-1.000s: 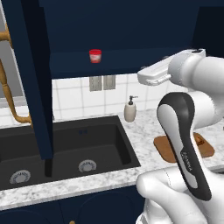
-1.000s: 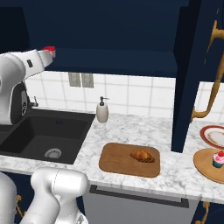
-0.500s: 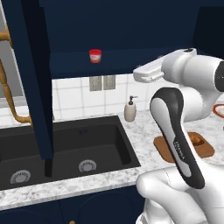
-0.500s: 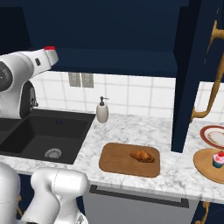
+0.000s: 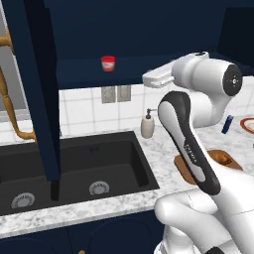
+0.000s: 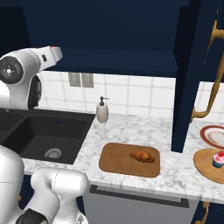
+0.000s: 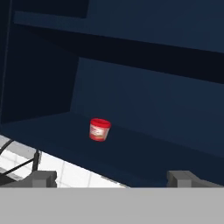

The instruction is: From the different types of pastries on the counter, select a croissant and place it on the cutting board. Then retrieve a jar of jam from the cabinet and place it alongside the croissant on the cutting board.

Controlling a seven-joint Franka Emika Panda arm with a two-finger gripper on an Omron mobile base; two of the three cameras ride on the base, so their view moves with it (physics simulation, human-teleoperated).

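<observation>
The open gripper (image 7: 112,177), fingers spread wide and empty, faces the jar of jam (image 7: 99,129), which sits well ahead on the cabinet (image 7: 144,109) shelf, slightly left of centre.

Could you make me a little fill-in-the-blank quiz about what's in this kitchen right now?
1. The croissant lies on the ____.
2. The jam jar stands on a shelf inside the open ____.
3. The soap dispenser stands on the counter beside the ____.
4. The cupcake has ____ frosting.

Missing words: cutting board; cabinet; sink; pink
</observation>
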